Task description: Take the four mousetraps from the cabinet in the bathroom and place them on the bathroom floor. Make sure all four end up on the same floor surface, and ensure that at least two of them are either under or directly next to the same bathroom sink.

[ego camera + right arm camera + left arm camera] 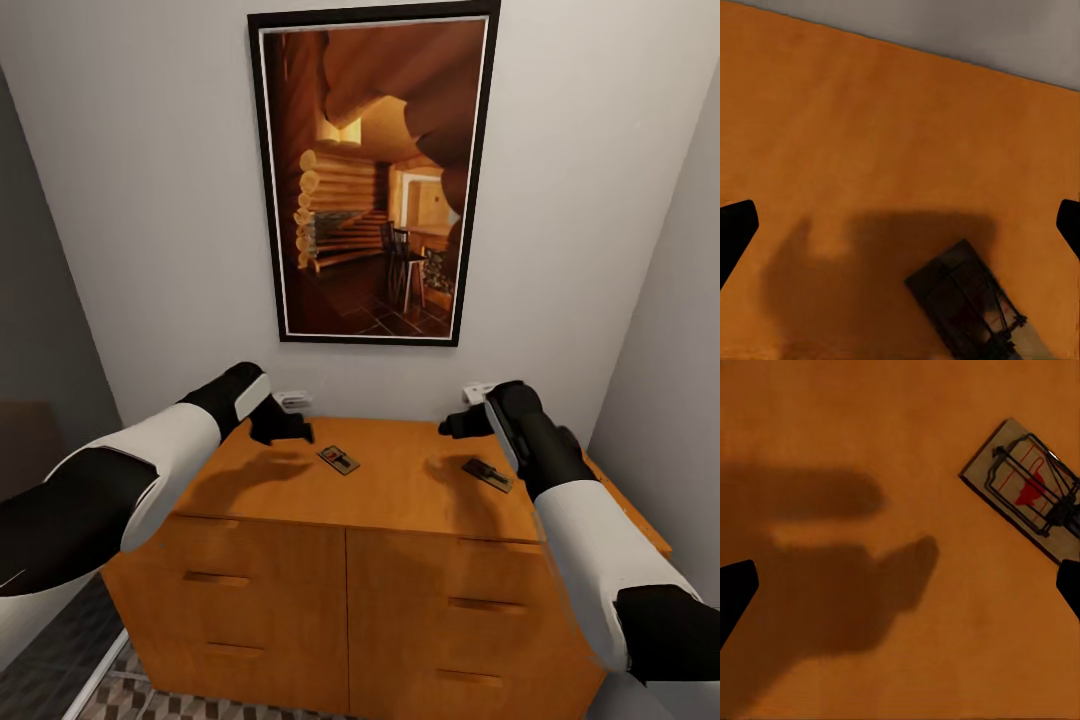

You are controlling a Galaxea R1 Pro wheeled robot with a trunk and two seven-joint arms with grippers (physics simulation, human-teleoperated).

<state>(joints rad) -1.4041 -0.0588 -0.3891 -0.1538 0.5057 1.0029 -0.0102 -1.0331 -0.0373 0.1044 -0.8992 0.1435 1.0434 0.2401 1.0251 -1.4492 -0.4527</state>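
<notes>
Lying flat on smooth orange-brown wooden cabinet (pixel 400 490): two rectangular wire-sprung mousetraps (pixel 339 460), both end effectors (pixel 285 425) spread, empty.

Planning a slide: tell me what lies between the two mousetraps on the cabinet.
Bare cabinet top, head view: nothing between the left mousetrap and the right mousetrap.

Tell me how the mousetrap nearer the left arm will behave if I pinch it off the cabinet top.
The mousetrap looks like a thin stiff board lying flat on the cabinet, so it likely won't roll or tip. Being so low, it may slide ahead of the jaws rather than lift. It is probably light; its raised wire could snag.
</notes>
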